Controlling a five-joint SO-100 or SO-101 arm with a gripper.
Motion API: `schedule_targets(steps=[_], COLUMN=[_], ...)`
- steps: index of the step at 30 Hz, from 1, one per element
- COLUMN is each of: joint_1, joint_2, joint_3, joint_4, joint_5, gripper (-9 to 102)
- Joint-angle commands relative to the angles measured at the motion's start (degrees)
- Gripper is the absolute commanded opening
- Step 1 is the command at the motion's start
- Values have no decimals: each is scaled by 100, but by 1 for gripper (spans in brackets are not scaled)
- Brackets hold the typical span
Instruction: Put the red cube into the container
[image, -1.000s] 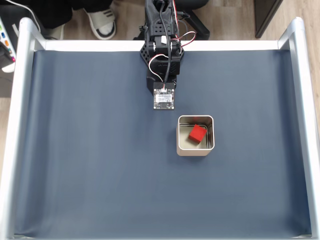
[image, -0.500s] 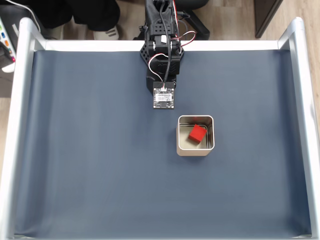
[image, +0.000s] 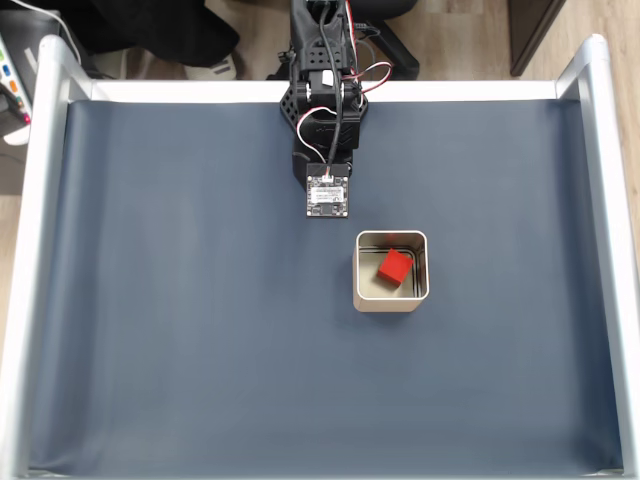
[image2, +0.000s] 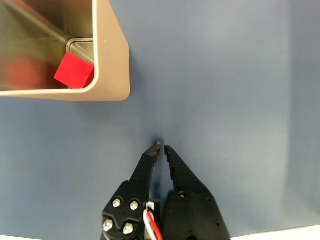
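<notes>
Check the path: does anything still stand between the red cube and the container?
Nothing visible does. The red cube already lies inside the container, and the gripper, jaws together and holding nothing, sits over the bare blue mat apart from the tin.

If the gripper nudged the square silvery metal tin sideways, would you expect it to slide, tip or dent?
The square silvery metal tin would probably slide: it looks low and flat-bottomed. Its thin walls suggest it is light and might dent. The small red cube inside would likely shift.
</notes>
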Motion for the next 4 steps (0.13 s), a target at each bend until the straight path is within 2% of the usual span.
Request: schedule_targets(steps=[1,4], joint_1=[44,44], joint_2=[-18,-18], joint_3=[-44,-44], joint_4=[35,35], joint_5=[-44,-44], gripper=[1,1])
